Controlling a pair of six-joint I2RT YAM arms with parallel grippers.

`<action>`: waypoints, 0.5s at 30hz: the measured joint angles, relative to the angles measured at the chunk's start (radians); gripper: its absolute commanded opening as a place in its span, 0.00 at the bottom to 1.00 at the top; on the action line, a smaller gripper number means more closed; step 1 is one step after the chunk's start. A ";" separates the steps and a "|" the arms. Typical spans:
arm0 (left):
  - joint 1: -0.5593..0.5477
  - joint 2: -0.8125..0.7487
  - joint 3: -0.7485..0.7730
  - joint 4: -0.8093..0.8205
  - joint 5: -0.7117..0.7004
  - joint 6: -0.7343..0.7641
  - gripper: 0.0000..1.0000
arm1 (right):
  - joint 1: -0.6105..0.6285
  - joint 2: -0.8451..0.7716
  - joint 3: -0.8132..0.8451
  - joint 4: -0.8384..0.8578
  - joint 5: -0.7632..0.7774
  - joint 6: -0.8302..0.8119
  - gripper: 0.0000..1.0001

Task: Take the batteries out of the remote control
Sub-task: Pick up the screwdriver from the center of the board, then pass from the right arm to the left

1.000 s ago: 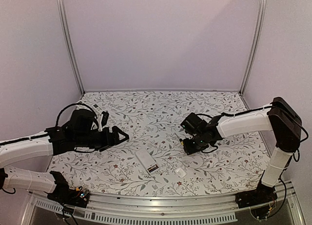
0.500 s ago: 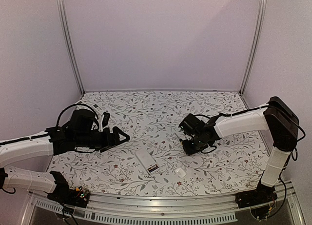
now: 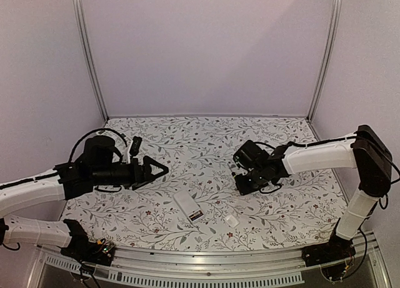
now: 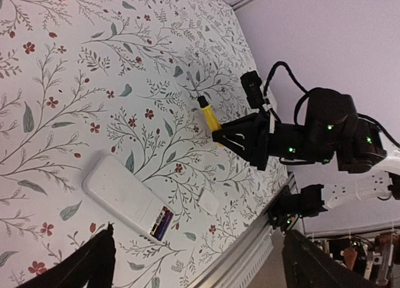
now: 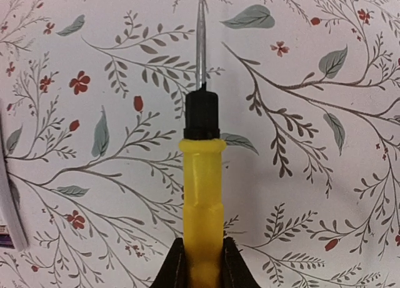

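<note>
The white remote control point(image 3: 187, 205) lies face down at the front middle of the table. Its open compartment shows dark batteries point(image 3: 195, 215) at the near end. They also show in the left wrist view point(image 4: 161, 222), inside the remote point(image 4: 119, 194). My left gripper point(image 3: 159, 169) is open and empty, hovering to the left of the remote. My right gripper point(image 3: 242, 187) is shut on a yellow-handled screwdriver point(image 5: 203, 194), to the right of the remote. The screwdriver's metal tip point(image 5: 200, 32) points at bare table, clear of the remote.
A small flat white cover plate point(image 3: 232, 220) lies on the floral table near the front edge, right of the remote. It also shows in the left wrist view point(image 4: 209, 202). The metal rail point(image 3: 206, 260) runs along the table's near edge.
My left gripper has turned and shifted slightly right toward the remote. My right gripper with the screwdriver has barely moved.
</note>
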 measured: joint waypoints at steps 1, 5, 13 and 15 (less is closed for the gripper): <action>0.000 -0.011 0.000 0.018 0.016 0.001 0.93 | 0.000 -0.026 -0.001 -0.001 -0.016 -0.002 0.00; 0.000 -0.035 0.001 0.110 0.094 0.017 0.93 | 0.000 -0.166 -0.002 0.015 -0.159 -0.014 0.00; -0.042 0.020 0.060 0.181 0.251 0.092 0.93 | 0.018 -0.403 -0.005 0.090 -0.592 -0.047 0.00; -0.067 0.040 0.084 0.202 0.286 0.105 0.93 | 0.035 -0.421 0.002 0.092 -0.675 -0.051 0.00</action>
